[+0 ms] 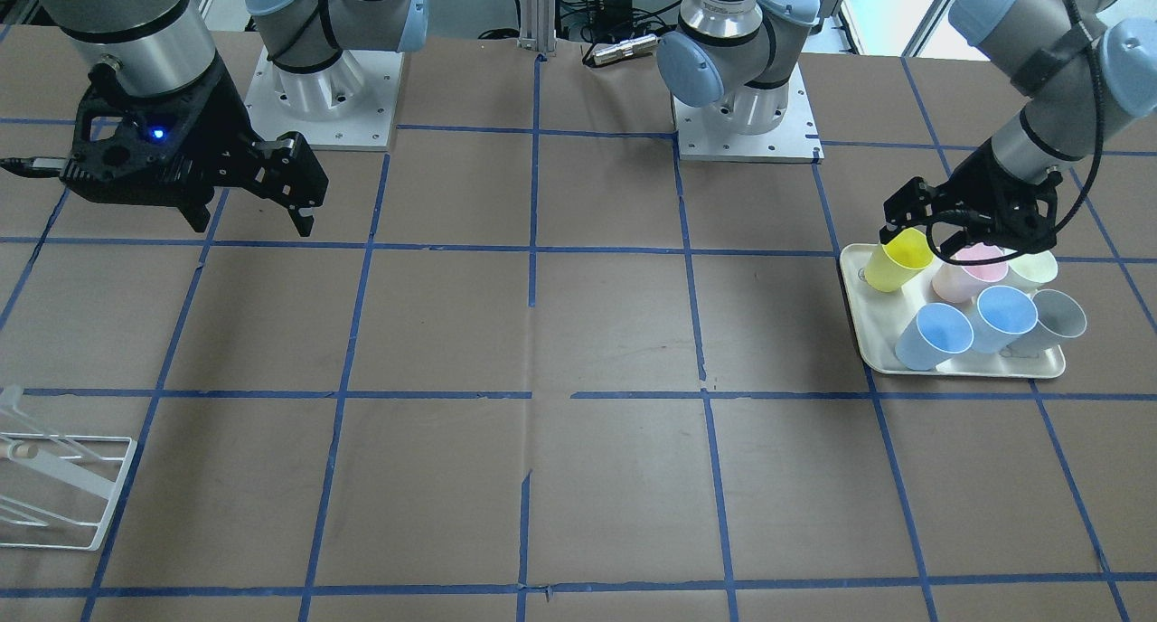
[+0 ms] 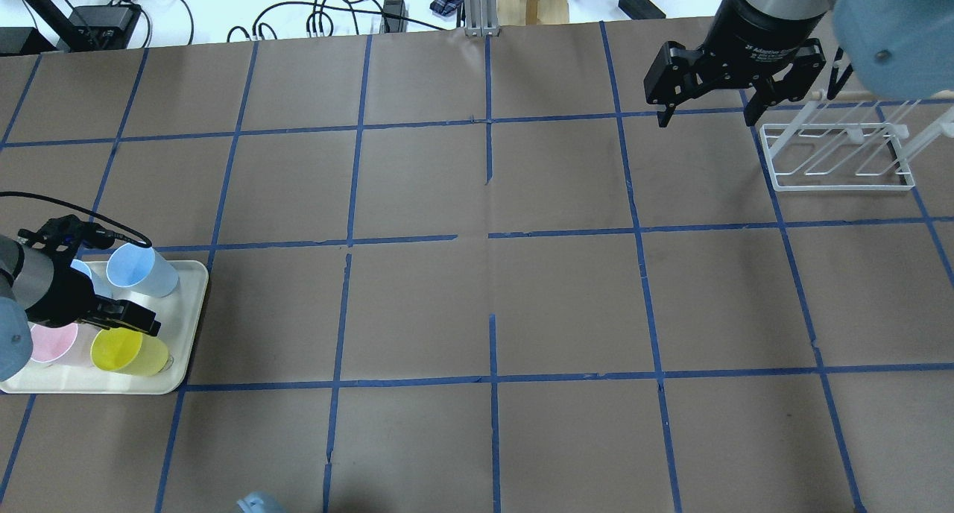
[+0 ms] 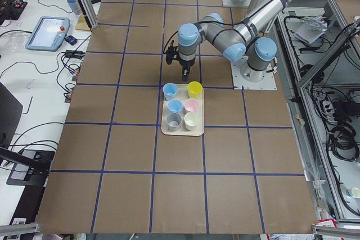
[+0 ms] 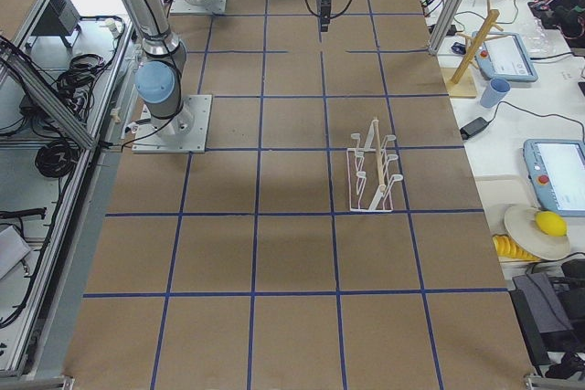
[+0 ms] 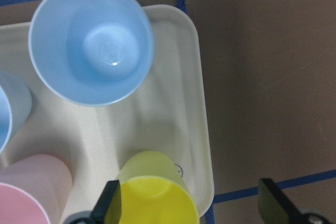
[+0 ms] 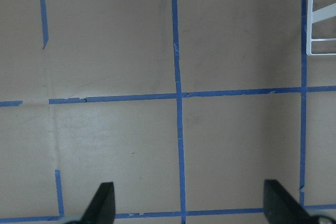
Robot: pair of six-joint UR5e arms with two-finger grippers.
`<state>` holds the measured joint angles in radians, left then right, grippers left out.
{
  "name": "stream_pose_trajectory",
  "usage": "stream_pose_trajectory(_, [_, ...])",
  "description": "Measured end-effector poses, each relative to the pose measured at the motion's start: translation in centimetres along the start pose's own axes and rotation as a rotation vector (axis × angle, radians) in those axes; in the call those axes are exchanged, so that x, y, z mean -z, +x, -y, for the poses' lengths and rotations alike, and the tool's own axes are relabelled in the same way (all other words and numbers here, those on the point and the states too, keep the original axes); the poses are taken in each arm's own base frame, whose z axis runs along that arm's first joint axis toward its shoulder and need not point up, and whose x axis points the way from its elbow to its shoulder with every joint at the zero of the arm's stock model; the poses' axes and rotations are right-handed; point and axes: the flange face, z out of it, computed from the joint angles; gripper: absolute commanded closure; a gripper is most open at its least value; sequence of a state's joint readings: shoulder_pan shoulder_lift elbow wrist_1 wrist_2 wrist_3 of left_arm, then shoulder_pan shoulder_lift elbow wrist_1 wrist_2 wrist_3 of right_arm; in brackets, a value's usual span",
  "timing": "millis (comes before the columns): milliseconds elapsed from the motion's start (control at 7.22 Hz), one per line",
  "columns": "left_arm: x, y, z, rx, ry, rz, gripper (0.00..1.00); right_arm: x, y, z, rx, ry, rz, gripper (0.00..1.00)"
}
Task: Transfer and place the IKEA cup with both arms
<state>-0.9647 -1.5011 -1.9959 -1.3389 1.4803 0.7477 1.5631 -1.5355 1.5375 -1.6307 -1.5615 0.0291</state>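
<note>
The bright yellow IKEA cup (image 1: 899, 260) stands upright at a corner of a cream tray (image 1: 958, 367). It also shows in the overhead view (image 2: 130, 353) and the left wrist view (image 5: 157, 198). My left gripper (image 1: 931, 233) hovers just over it, open. In the left wrist view one finger (image 5: 109, 203) is at the cup's rim and the other (image 5: 273, 205) is well clear beyond the tray edge. My right gripper (image 2: 706, 119) is open and empty, high above the table, far from the cup; its wrist view shows only bare table between its fingers (image 6: 102, 203).
On the tray stand two blue cups (image 1: 935, 333) (image 1: 1003, 315), a grey cup (image 1: 1053, 319), a pink cup (image 1: 972, 269) and a pale yellow-green cup (image 1: 1030, 265), close around the yellow one. A white wire rack (image 2: 838, 159) stands near the right gripper.
</note>
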Motion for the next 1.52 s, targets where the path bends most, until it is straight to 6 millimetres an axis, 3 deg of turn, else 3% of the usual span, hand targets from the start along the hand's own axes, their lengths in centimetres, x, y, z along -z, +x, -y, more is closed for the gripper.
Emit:
stream_pose_trajectory(138, [3.6,3.9,2.3,0.014,-0.010,0.004,0.08,0.0,0.0,0.0,0.000,0.000,0.000,0.00])
stream_pose_trajectory(415, [9.6,15.9,6.2,0.047,0.006,0.049,0.00,0.1,0.0,0.0,0.000,0.002,0.000,0.00])
stream_pose_trajectory(554, [11.1,21.9,6.7,0.060,0.023,0.072,0.00,0.2,0.0,0.1,0.000,0.004,-0.001,0.00])
stream_pose_trajectory(692, [11.8,26.1,6.5,0.064,0.035,0.112,0.00,0.3,0.0,0.1,0.001,0.006,-0.001,0.00])
stream_pose_trajectory(831, [12.3,28.5,6.6,0.055,0.046,0.160,0.00,0.3,0.0,0.1,0.001,0.006,-0.001,0.00])
stream_pose_trajectory(969, [12.8,29.5,7.2,0.052,0.058,0.175,0.00,0.3,0.0,0.1,0.001,0.007,-0.001,0.00])
stream_pose_trajectory(1246, [13.2,29.1,8.7,0.068,0.064,0.162,0.00,0.3,0.0,0.1,0.001,0.005,-0.002,0.00])
stream_pose_trajectory(1523, [13.6,27.4,9.3,0.109,0.070,0.120,0.00,0.3,0.0,0.1,0.000,0.005,-0.003,0.00])
